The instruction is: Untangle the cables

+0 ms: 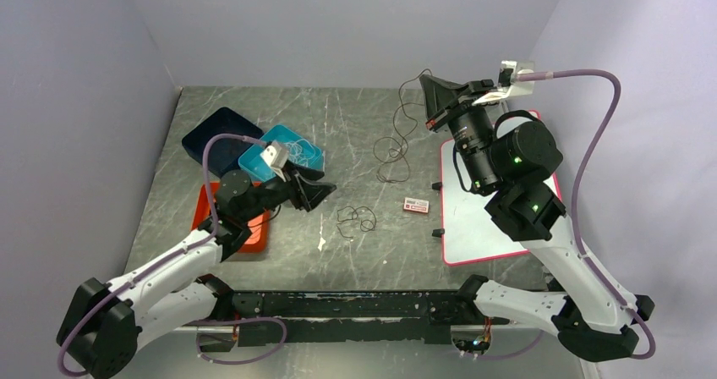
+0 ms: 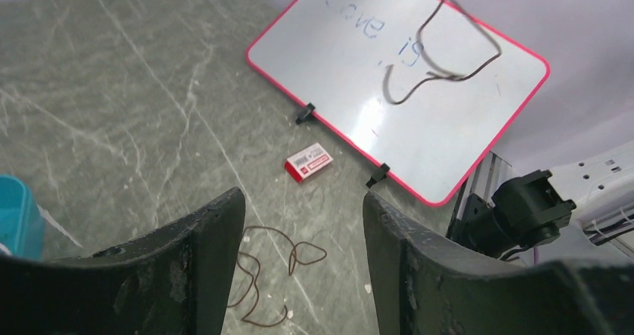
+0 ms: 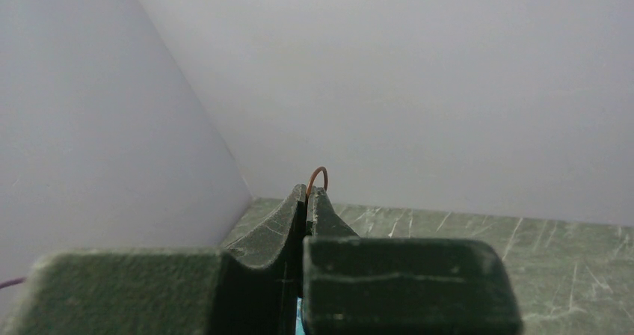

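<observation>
One thin brown cable lies loosely curled on the grey table, apart from the others. My left gripper hovers just left of it, open and empty; in the left wrist view the cable lies on the table beyond the spread fingers. My right gripper is raised at the back, shut on a second dark cable that hangs down in loops. A small brown loop pokes out above its closed tips. Whitish wires lie in a teal tray.
A dark blue tray lies behind my left arm and an orange tray under it. A red-rimmed whiteboard lies at the right, with a small red and white box beside it. Grey walls close the back and sides.
</observation>
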Robot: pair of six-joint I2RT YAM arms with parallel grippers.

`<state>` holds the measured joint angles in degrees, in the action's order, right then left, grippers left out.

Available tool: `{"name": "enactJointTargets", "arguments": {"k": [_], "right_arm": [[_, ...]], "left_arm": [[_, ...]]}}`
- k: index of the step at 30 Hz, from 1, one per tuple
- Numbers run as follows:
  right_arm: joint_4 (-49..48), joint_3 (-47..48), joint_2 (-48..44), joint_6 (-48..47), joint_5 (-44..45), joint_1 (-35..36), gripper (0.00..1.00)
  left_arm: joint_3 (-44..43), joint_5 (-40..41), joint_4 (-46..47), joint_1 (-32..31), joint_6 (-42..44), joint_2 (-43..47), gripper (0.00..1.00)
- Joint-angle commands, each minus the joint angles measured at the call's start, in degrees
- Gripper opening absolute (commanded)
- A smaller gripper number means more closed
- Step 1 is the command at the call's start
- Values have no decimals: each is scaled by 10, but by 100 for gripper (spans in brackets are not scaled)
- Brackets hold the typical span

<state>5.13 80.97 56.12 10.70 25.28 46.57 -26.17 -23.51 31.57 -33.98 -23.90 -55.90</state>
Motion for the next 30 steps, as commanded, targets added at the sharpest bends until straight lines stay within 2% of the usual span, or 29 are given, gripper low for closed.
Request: {"name": "enactJointTargets", "arguments": {"k": [1,11,17,30], "right_arm": [[14,-1,0,7,-10,-2,0],[34,-16,23,23,-67,-2,0],[16,-26,26,47,-96,-2,0],[-21,-31,42,97,-162,-2,0]], "left_arm": [[-38,0,-25,-3,23,20,64],[-149,-51,-31,-3,71,3,69],[-191,-86,41,-3,46,-38,76],[-263,-182,171,-3,-10,-146,73]]}}
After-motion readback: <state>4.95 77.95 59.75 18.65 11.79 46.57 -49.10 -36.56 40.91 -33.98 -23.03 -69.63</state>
